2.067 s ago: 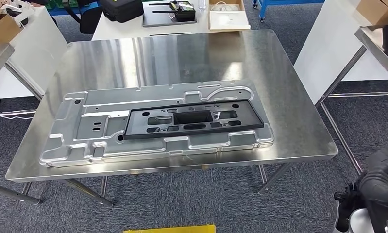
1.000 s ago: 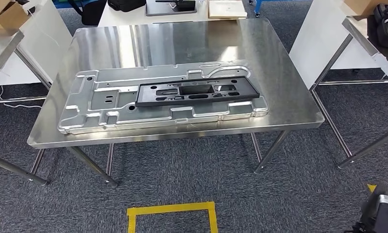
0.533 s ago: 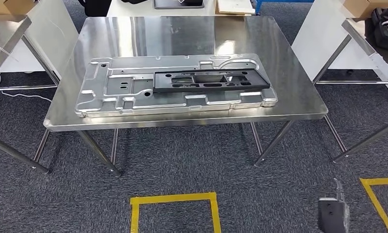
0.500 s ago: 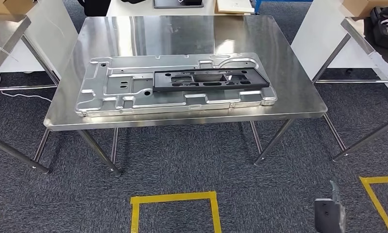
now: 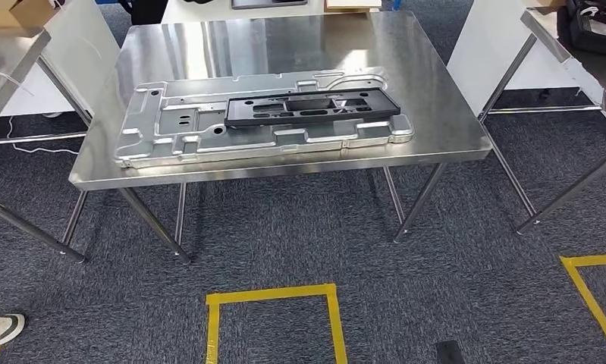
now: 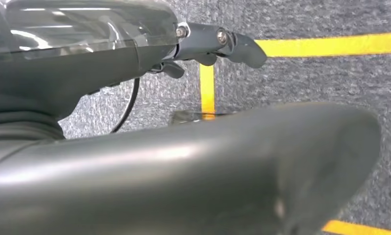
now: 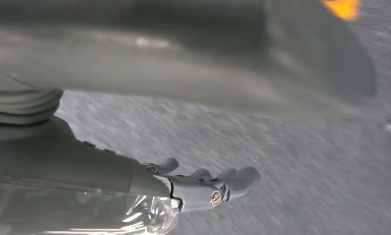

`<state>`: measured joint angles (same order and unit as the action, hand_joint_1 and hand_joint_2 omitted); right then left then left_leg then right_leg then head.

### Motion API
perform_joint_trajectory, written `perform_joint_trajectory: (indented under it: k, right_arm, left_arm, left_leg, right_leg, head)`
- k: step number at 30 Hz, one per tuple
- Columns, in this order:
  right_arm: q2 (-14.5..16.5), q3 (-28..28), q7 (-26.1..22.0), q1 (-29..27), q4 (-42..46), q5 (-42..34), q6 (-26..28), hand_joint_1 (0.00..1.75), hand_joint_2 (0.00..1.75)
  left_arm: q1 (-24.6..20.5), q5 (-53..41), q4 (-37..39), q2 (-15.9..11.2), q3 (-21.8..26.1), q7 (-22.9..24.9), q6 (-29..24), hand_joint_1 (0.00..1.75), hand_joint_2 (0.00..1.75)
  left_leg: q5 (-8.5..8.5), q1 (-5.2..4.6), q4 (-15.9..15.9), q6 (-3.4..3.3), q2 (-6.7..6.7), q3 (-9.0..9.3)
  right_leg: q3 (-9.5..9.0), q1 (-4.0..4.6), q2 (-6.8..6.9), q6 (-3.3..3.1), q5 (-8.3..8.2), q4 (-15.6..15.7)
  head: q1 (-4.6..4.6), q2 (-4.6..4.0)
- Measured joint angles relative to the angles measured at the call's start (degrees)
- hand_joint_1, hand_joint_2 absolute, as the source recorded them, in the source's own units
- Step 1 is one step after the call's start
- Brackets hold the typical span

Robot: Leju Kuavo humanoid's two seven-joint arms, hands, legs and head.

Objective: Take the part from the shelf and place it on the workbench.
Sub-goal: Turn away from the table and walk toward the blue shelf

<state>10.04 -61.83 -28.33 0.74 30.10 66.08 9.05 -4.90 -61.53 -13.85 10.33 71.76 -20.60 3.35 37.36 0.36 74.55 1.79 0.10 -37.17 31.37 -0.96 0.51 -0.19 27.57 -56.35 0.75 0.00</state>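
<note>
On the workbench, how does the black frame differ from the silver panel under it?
The black frame is matte, narrow and pierced with cutouts; the silver panel is shiny stamped metal, much longer and wider. The frame lies on top, toward the panel's right end, while the panel rests directly on the workbench. Both lie flat, long sides running across the bench.

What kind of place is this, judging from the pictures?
Probably a factory-style workshop or test area: a steel workbench holds a stamped metal panel with a black frame part on it, and yellow tape marks bays on the carpet.
</note>
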Motion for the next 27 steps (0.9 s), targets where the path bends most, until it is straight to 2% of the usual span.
perform_joint_trajectory:
  k: [1,2,3,4,5,6,7,9,10,11,12,13,14,15,16,17,18,19,20,21,22,23,24,25,26,27]
  right_arm:
    - [-0.1,0.0,1.0,0.1,-1.4,0.6,0.1,0.00,0.00]
    - [-0.1,0.0,1.9,0.2,-2.7,1.3,0.2,0.00,0.00]
    - [-0.2,0.0,2.7,0.2,-3.9,1.9,0.2,0.00,0.00]
    - [-0.3,0.0,3.5,0.2,-4.8,2.5,0.4,0.00,0.00]
    - [-0.3,0.0,4.1,0.2,-5.7,3.0,0.5,0.00,0.00]
    - [-0.5,0.0,4.6,0.3,-6.4,3.4,0.6,0.00,0.00]
    - [-0.6,0.0,5.1,0.3,-7.1,3.8,0.7,0.00,0.00]
    - [-0.7,0.0,5.6,0.3,-8.3,4.2,0.8,0.00,0.00]
    - [-0.8,0.0,5.8,0.3,-8.9,4.3,0.8,0.00,0.00]
    - [-0.9,0.0,6.0,0.3,-9.4,4.4,0.8,0.00,0.00]
    - [-0.9,0.0,6.1,0.3,-9.8,4.4,0.8,0.00,0.00]
    - [-1.0,0.0,6.2,0.4,-10.2,4.5,0.8,0.00,0.00]
    - [-1.0,0.0,6.3,0.5,-10.4,4.5,0.8,0.00,0.00]
    - [-1.1,0.0,6.3,0.6,-10.6,4.6,0.8,0.00,0.00]
    - [-1.1,0.0,6.3,0.7,-10.9,4.6,0.8,0.00,0.00]
    - [-1.1,0.0,6.4,0.8,-11.1,4.7,0.8,0.00,0.00]
    - [-1.2,0.0,6.5,0.8,-11.3,4.8,0.7,0.00,0.00]
    - [-1.2,0.0,6.7,0.9,-11.4,5.0,0.7,0.00,0.00]
    - [-1.3,0.0,6.9,1.0,-11.5,5.2,0.7,0.00,0.00]
    - [-1.3,0.0,7.1,1.2,-11.7,5.4,0.7,0.00,0.00]
    - [-1.4,0.0,7.3,1.3,-11.8,5.5,0.7,0.00,0.00]
    - [-1.4,0.1,7.5,1.3,-11.9,5.6,0.7,0.00,0.00]
    - [-1.4,0.1,7.6,1.3,-12.0,5.6,0.7,0.00,0.00]
    - [-1.4,0.1,7.8,1.3,-12.2,5.7,0.7,0.00,0.00]
    - [-1.4,0.1,8.0,1.2,-12.3,5.8,0.6,0.00,0.00]
    - [-1.5,0.1,8.1,1.2,-12.4,5.9,0.6,0.00,0.00]
  left_arm:
    - [0.0,0.0,0.0,0.0,0.1,0.0,0.0,0.00,0.00]
    - [0.0,0.0,-0.1,0.0,0.1,0.0,-0.1,0.00,0.00]
    - [0.0,0.0,-0.1,0.0,0.2,0.0,-0.1,0.00,0.00]
    - [-0.1,0.0,-0.2,0.1,0.3,0.0,-0.1,0.00,0.00]
    - [-0.2,0.0,-0.3,0.2,0.3,0.0,-0.2,0.00,0.00]
    - [-0.3,0.0,-0.3,0.2,0.4,0.0,-0.2,0.00,0.00]
    - [-0.3,0.0,-0.3,0.3,0.5,0.0,-0.2,0.00,0.00]
    - [-0.2,0.0,-0.3,0.3,0.6,0.0,-0.2,0.00,0.00]
    - [-0.1,0.0,-0.3,0.3,0.6,0.0,-0.2,0.00,0.00]
    - [-0.1,-0.1,-0.4,0.3,0.7,0.0,-0.2,0.00,0.00]
    - [-0.1,-0.1,-0.4,0.3,0.7,0.0,-0.2,0.00,0.00]
    - [-0.2,-0.1,-0.4,0.3,0.7,0.0,-0.2,0.00,0.00]
    - [-0.2,-0.2,-0.4,0.3,0.7,0.0,-0.2,0.00,0.00]
    - [-0.2,-0.2,-0.5,0.3,0.7,0.0,-0.2,0.00,0.00]
    - [-0.2,-0.2,-0.5,0.3,0.7,0.0,-0.2,0.00,0.00]
    - [-0.2,-0.2,-0.6,0.3,0.7,0.0,-0.2,0.00,0.00]
    - [-0.2,-0.3,-0.6,0.3,0.7,0.0,-0.2,0.00,0.00]
    - [-0.2,-0.3,-0.6,0.3,0.7,0.0,-0.2,0.00,0.00]
    - [-0.2,-0.3,-0.6,0.4,0.7,0.0,-0.2,0.00,0.00]
    - [-0.2,-0.3,-0.6,0.4,0.7,0.0,-0.2,0.00,0.00]
    - [-0.3,-0.3,-0.6,0.4,0.7,-0.1,-0.2,0.00,0.00]
    - [-0.3,-0.3,-0.6,0.4,0.7,-0.1,-0.2,0.00,0.00]
    - [-0.3,-0.3,-0.6,0.4,0.7,-0.1,-0.2,0.00,0.00]
    - [-0.2,-0.3,-0.6,0.3,0.8,-0.1,-0.2,0.00,0.00]
    - [-0.1,-0.4,-0.6,0.3,0.8,-0.1,-0.2,0.00,0.00]
    - [-0.1,-0.3,-0.6,0.3,0.8,-0.1,-0.2,0.00,0.00]
  left_leg:
    - [-0.97,0.18,0.6,0.18,0.01,0.85]
    - [-2.80,0.44,-0.9,0.41,0.01,2.61]
    - [-4.56,0.78,-4.4,0.72,0.01,5.14]
    - [-5.27,1.00,-8.6,1.17,-0.01,7.76]
    - [-5.21,1.12,-12.3,1.36,-0.11,9.91]
    - [-4.61,1.18,-14.8,1.46,-0.23,11.16]
    - [-3.98,1.04,-15.8,1.37,-0.39,11.44]
    - [-4.23,0.96,-15.8,0.52,-0.49,10.64]
    - [-4.66,0.91,-15.7,-0.13,-0.42,10.01]
    - [-5.21,0.89,-15.6,-0.84,-0.30,9.28]
    - [-5.83,0.84,-15.6,-1.48,-0.16,8.48]
    - [-6.46,0.65,-15.5,-1.94,-0.06,7.66]
    - [-7.09,0.47,-15.5,-2.20,0.05,6.83]
    - [-7.73,0.29,-15.4,-2.34,0.15,5.95]
    - [-8.33,0.13,-15.3,-2.42,0.23,5.05]
    - [-8.96,0.00,-15.2,-2.45,0.25,4.11]
    - [-9.59,-0.11,-15.0,-2.43,0.24,3.22]
    - [-10.19,-0.18,-15.0,-2.34,0.21,2.49]
    - [-10.79,-0.27,-14.9,-2.16,0.18,1.93]
    - [-11.38,-0.30,-14.9,-1.90,0.18,1.58]
    - [-12.00,-0.25,-15.0,-1.59,0.21,1.35]
    - [-12.65,-0.21,-15.2,-1.25,0.23,1.17]
    - [-13.17,-0.18,-15.4,-0.90,0.23,0.99]
    - [-12.81,-0.13,-15.3,-0.64,0.18,0.71]
    - [-11.27,-0.12,-14.3,-0.44,0.12,0.32]
    - [-8.63,-0.08,-12.4,-0.28,0.07,-0.17]
  right_leg:
    - [0.77,-0.06,0.04,0.08,-0.43,-0.3]
    - [1.56,-0.19,0.07,0.24,-0.79,-0.7]
    - [2.32,-0.31,0.07,0.47,-1.09,-1.2]
    - [3.03,-0.32,0.06,0.77,-1.34,-1.7]
    - [3.62,-0.26,0.06,1.11,-1.63,-2.3]
    - [4.05,-0.10,0.06,1.44,-2.00,-2.7]
    - [4.37,0.02,0.06,1.73,-2.48,-2.9]
    - [4.93,0.04,0.00,2.29,-3.24,-3.1]
    - [5.36,-0.02,-0.06,2.51,-2.52,-3.6]
    - [5.92,-0.03,-0.12,2.70,-0.71,-5.0]
    - [6.59,-0.04,-0.17,2.81,2.04,-7.4]
    - [7.27,-0.02,-0.18,2.82,5.12,-10.7]
    - [7.82,-0.01,-0.18,2.79,7.48,-14.4]
    - [7.96,0.00,-0.18,2.74,8.55,-17.4]
    - [7.55,0.04,-0.19,2.66,8.32,-19.1]
    - [6.15,0.11,-0.19,2.50,6.80,-18.7]
    - [3.85,0.21,-0.20,2.26,4.96,-16.4]
    - [0.76,0.40,-0.28,1.89,3.82,-12.4]
    - [-2.65,0.63,-0.35,1.49,3.60,-7.4]
    - [-5.26,0.88,-0.43,1.17,4.21,-3.3]
    - [-6.87,1.13,-0.50,0.93,5.02,-0.4]
    - [-7.37,1.33,-0.51,0.79,5.37,1.0]
    - [-6.95,1.27,-0.48,0.61,5.04,1.3]
    - [-6.29,1.09,-0.40,0.34,4.44,1.5]
    - [-5.51,0.87,-0.31,-0.03,3.72,1.6]
    - [-4.63,0.63,-0.22,-0.36,2.95,1.7]
  head:
    - [0.00,0.00]
    - [0.01,0.00]
    - [0.01,0.00]
    - [0.00,0.00]
    - [0.01,0.00]
    - [0.02,0.00]
    - [0.03,0.00]
    - [0.03,0.00]
    - [0.07,0.00]
    - [0.09,0.00]
    - [0.12,0.00]
    - [0.15,0.00]
    - [0.14,0.00]
    - [0.14,0.00]
    - [0.14,0.00]
    - [0.14,0.00]
    - [0.14,0.00]
    - [0.14,0.00]
    - [0.13,0.00]
    - [0.13,0.00]
    - [0.13,0.00]
    - [0.14,0.00]
    - [0.14,0.00]
    - [0.13,0.00]
    - [0.09,0.00]
    - [0.05,0.00]
